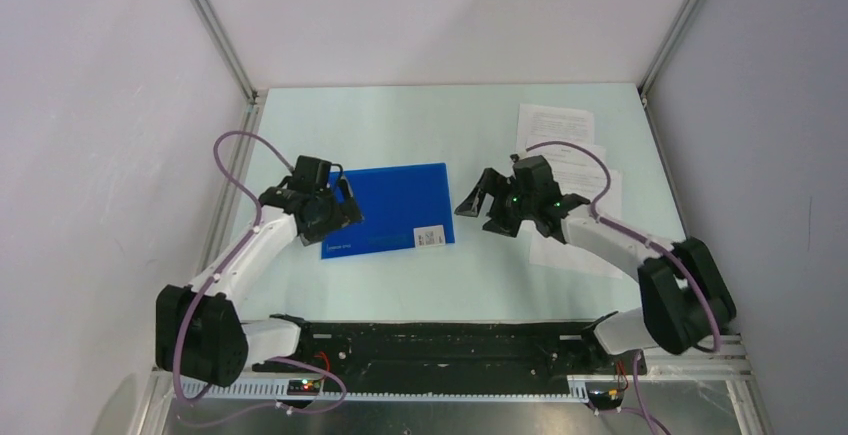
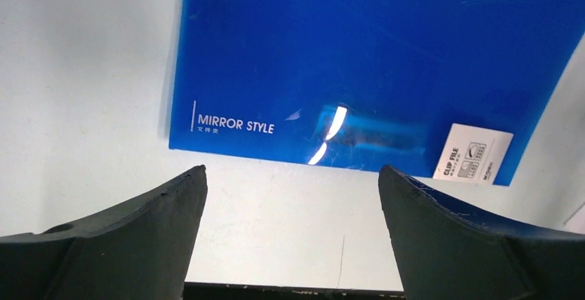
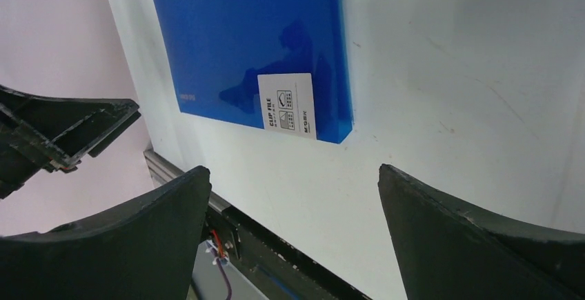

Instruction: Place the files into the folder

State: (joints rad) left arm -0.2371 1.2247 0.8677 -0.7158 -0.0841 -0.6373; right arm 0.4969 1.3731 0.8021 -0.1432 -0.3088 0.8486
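Observation:
The blue folder (image 1: 395, 205) lies shut and flat on the table, left of centre, with its white label sticker (image 1: 430, 237) at the near right corner. It also fills the top of the left wrist view, folder (image 2: 359, 58), and the right wrist view, folder (image 3: 248, 38). The files (image 1: 556, 125) are white printed sheets spread at the back right, partly hidden under my right arm. Over the folder's left edge hovers my left gripper (image 1: 338, 205) (image 2: 291, 172), open and empty. My right gripper (image 1: 482, 210) (image 3: 293, 170) hangs open just right of the folder, holding nothing.
White walls and aluminium frame posts (image 1: 215, 25) close in the pale table (image 1: 450, 125) on three sides. A black rail (image 1: 440, 340) runs along the near edge between the arm bases. Purple cables loop off both arms.

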